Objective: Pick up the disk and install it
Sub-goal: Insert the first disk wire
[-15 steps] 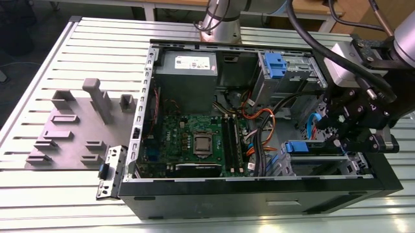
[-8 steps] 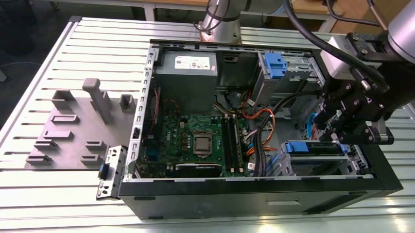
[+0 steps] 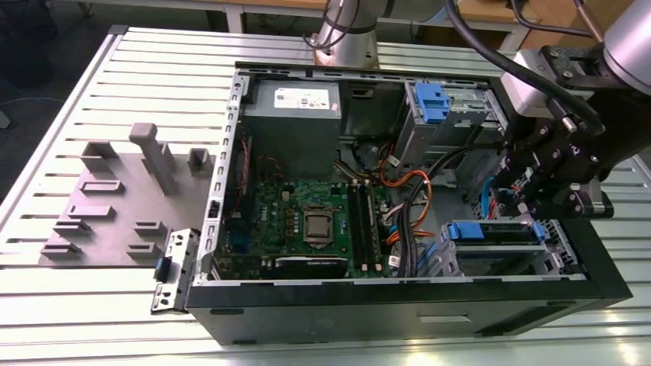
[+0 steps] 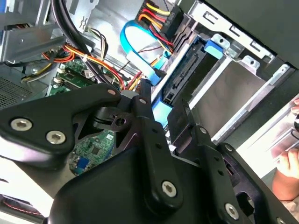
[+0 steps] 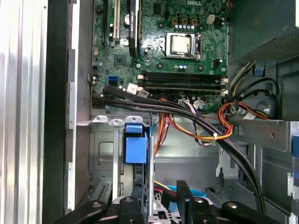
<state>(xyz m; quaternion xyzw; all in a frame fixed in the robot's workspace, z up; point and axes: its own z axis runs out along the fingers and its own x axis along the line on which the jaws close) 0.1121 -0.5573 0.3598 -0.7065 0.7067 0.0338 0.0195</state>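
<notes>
The disk (image 3: 493, 232), silver with blue rails, lies in the lower drive cage at the exterior view's right of the open computer case (image 3: 407, 301). My gripper (image 3: 531, 217) hangs over its right end. In the second wrist view the black fingers (image 4: 145, 100) sit on either side of the disk's blue-railed edge (image 4: 187, 77), and the gripper (image 4: 161, 109) is open. In the first wrist view the disk's blue tab (image 5: 135, 149) stands just beyond the gripper (image 5: 159, 189), inside the metal cage.
A bundle of orange, red and black cables (image 3: 402, 191) runs close to the cage. Also in the case are the motherboard (image 3: 305, 221), a grey power supply (image 3: 293, 114) and a bare blue bracket (image 3: 432, 103). A grey fixture plate (image 3: 122, 198) lies left. A person's hand (image 4: 285, 172) is nearby.
</notes>
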